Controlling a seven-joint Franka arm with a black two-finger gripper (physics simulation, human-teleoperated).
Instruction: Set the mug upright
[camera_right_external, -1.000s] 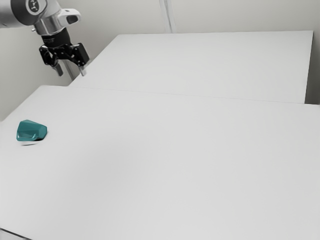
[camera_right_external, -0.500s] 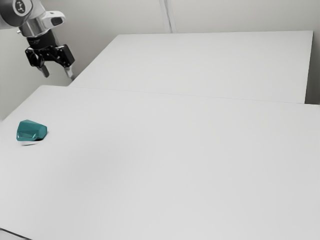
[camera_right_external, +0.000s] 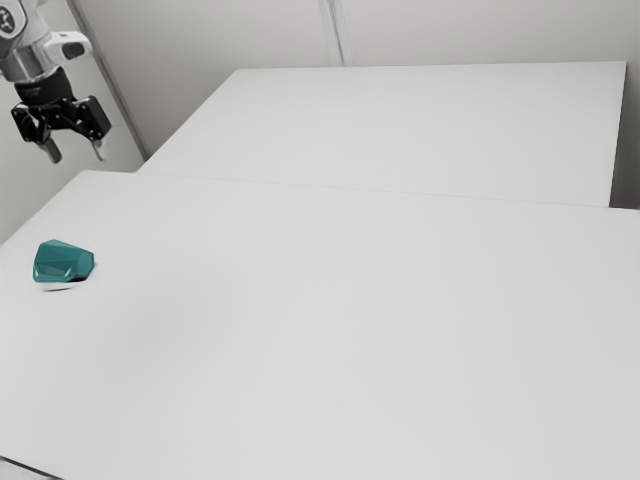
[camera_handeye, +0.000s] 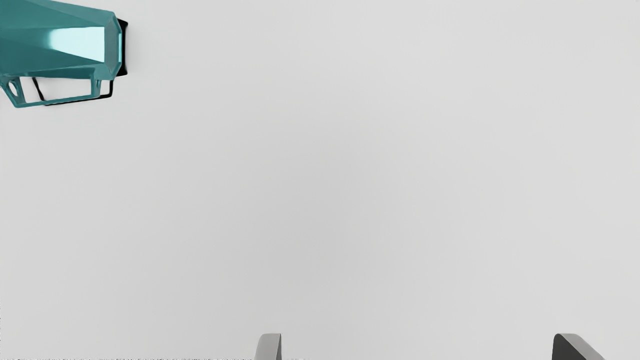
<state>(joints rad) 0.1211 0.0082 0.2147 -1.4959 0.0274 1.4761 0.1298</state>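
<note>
Teal mug on its side, apart from the open hand

Your mug is teal, its facets patterned in deeper and lighter shades; in the wrist view you can see one bright patch of pale aqua, almost white. Its handle is the same teal, and the shadow by it is black. The surface under it is a very pale grey, softly shaded, and the farther tabletop matches. You have grey walls, a white and grey arm with a dark round badge bearing light marks, and a black tool with light grey and near-black on its fingers.
</note>
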